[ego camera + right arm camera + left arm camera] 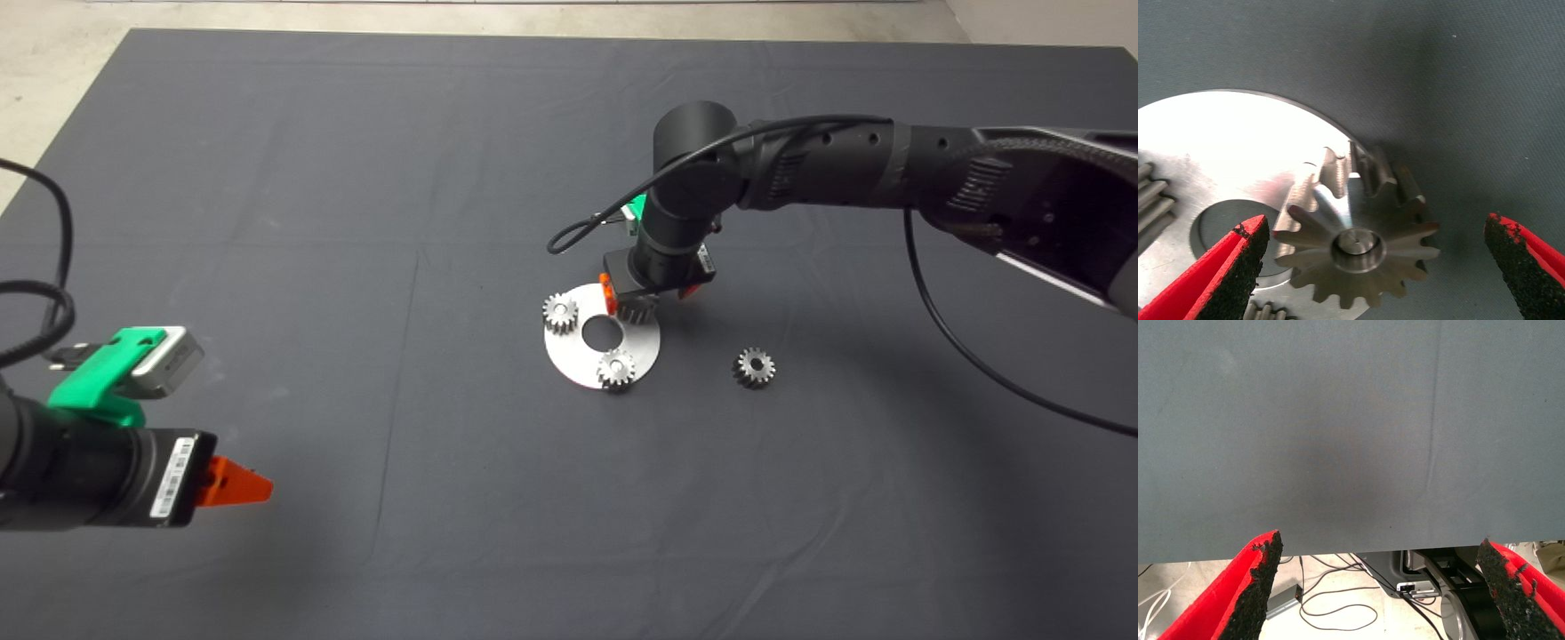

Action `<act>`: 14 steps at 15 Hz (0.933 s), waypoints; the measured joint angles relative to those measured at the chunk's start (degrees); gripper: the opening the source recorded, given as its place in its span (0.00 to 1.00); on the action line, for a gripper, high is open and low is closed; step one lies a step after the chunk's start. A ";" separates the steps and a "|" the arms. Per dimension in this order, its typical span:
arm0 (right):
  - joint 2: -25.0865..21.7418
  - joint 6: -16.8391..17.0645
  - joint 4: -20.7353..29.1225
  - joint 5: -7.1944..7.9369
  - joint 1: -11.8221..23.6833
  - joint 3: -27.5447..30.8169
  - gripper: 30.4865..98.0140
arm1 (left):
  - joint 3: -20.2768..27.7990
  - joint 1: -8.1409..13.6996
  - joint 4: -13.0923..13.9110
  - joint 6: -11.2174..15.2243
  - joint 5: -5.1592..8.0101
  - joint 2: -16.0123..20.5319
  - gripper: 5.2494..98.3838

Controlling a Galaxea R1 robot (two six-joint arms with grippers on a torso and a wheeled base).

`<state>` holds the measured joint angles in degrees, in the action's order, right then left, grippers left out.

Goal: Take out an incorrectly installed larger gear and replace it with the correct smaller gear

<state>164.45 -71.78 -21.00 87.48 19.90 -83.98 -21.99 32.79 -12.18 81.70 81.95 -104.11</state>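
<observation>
The larger gear [637,308], with long pointed teeth, sits on a pin at the far right edge of the round silver plate [578,356]. My right gripper [645,298] hangs straight over it, open. In the right wrist view the larger gear [1358,247] lies between the two spread fingers of the right gripper [1375,230], and neither pad touches it. A loose smaller gear [754,366] lies on the mat to the right of the plate. My left gripper [244,484] is parked at the lower left, open and empty.
Two small short-toothed gears stand on the plate, one at its left edge [560,313] and one at its near edge [616,368]. The plate has a round centre hole [601,333]. The left wrist view shows the mat's edge with cables [1338,600] on the floor beyond.
</observation>
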 measured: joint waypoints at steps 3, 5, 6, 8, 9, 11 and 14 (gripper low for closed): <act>0.00 0.23 0.05 0.02 0.06 -0.09 0.82 | 0.00 -0.02 0.00 0.00 -0.01 0.00 0.74; 0.02 0.37 0.05 0.02 0.11 -0.22 0.74 | 0.00 -0.02 0.00 0.00 -0.04 0.00 0.74; 0.05 0.39 0.06 0.00 0.11 -0.22 0.74 | 0.00 -0.02 0.02 0.00 -0.04 0.00 0.74; 0.02 0.39 0.07 0.02 0.11 -0.22 0.74 | 0.00 -0.02 0.00 0.00 -0.04 0.00 0.74; 0.02 0.41 0.08 0.02 0.11 -0.22 0.69 | 0.00 -0.02 0.00 0.00 -0.04 0.00 0.74; 0.05 0.41 0.05 0.02 0.11 -0.22 0.66 | 0.00 -0.02 0.00 0.00 -0.04 0.00 0.74; 0.03 0.41 0.06 0.02 0.11 -0.22 0.66 | 0.00 -0.02 0.00 -0.11 -0.04 0.00 0.74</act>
<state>164.48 -71.36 -20.94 87.50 20.00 -84.20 -21.99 32.77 -12.18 81.59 81.91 -104.11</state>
